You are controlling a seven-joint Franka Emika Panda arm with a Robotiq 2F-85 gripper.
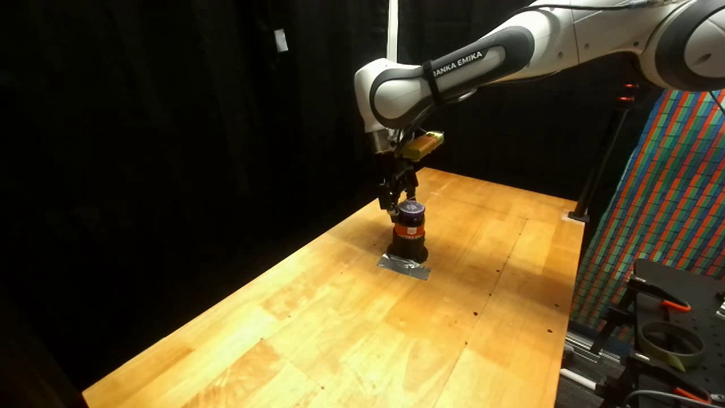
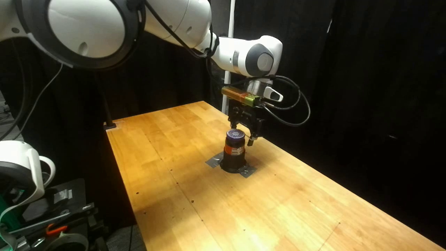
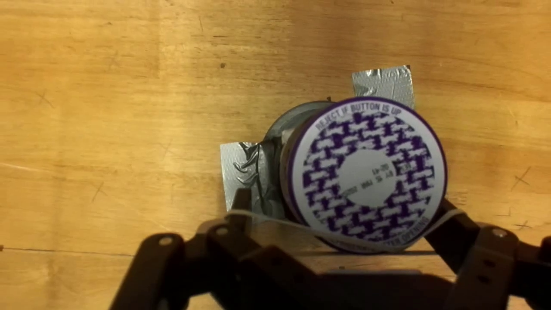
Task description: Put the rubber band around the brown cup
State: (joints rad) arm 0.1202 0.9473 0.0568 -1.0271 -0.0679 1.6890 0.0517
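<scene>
Jar [image 1: 409, 232], the task's brown cup: dark body, orange label, upright on the wooden table [image 1: 351, 328], well in from the edges, set in a wider black base [image 2: 232, 163]. Lid [image 3: 368, 172] on, white and purple, printed with a weave pattern and "REJECT IF BUTTON IS UP". Silver tape [image 3: 383, 82] runs from the base onto the wood, two strips in the wrist view. Rubber band [image 3: 297, 225]: pale, thin, pulled taut between the two fingers [image 3: 241, 200], crossing the lid's rim on the gripper side and bending there. Can't tell whether the loop takes in any of the jar; hard to follow in both exterior views. Gripper [image 2: 242, 134] points down at the jar's top, jaws spread wide, band strung across them. In the wrist view the left-hand finger is apart from the jar; the right-hand one sits just beside the lid's edge, contact unclear. Yellow box [image 1: 422, 146] is mounted above the gripper. Arm [image 1: 470, 62], white and grey, reaches over the table from upper right in an exterior view. Black curtain [image 1: 170, 141] and white pole [image 1: 392, 31] behind. Off the table's side, colourful patterned cloth [image 1: 651, 198] and a black stand [image 1: 699, 309] holding an orange-handled tool [image 1: 677, 306].
</scene>
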